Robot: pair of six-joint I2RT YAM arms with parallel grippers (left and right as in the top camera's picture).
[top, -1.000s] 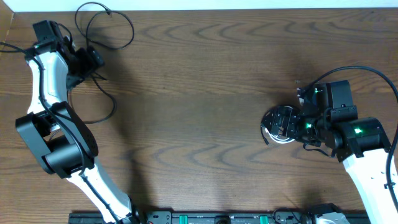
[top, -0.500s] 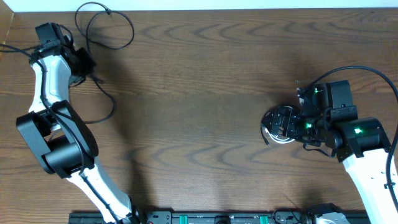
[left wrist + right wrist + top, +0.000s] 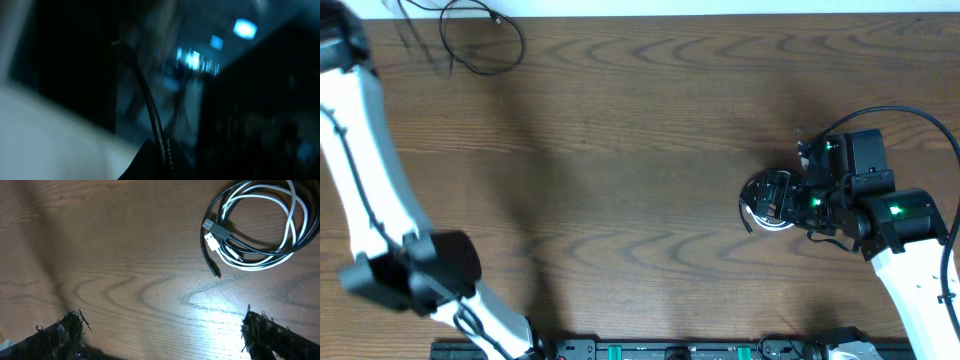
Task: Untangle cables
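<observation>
At the table's 11 o'clock corner, the left gripper looks raised off the table, fingers pinched shut on a black cable whose loop lies on the wood. Over at 3 o'clock, the right gripper hangs w/ fingers spread wide, holding nothing, the coil of white & black cables beneath it. Cords look light, limp, prob. slick. I'd grab just behind a plug, not mid-loop.
</observation>
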